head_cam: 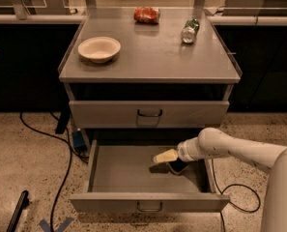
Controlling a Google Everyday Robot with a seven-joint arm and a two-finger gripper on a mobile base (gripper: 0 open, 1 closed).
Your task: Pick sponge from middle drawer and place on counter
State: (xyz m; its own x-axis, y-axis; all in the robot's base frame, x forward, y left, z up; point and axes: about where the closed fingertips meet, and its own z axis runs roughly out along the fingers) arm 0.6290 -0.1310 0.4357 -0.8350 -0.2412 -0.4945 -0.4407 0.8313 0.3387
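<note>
The middle drawer [119,175] is pulled open below the shut top drawer. My gripper [168,160] reaches into it from the right and hangs low over the right half of the drawer floor. A small dark object [178,167], apparently the sponge, lies right under the gripper, and the gripper covers most of it. I cannot tell whether the gripper touches it. The counter [148,52] is the grey top of the cabinet, above the drawers.
On the counter stand a white bowl [99,48] at the left, a crushed red can [147,15] at the back and a green-and-silver can [190,31] at the back right. Black cables [61,144] and a dark tool [18,210] lie on the speckled floor at the left.
</note>
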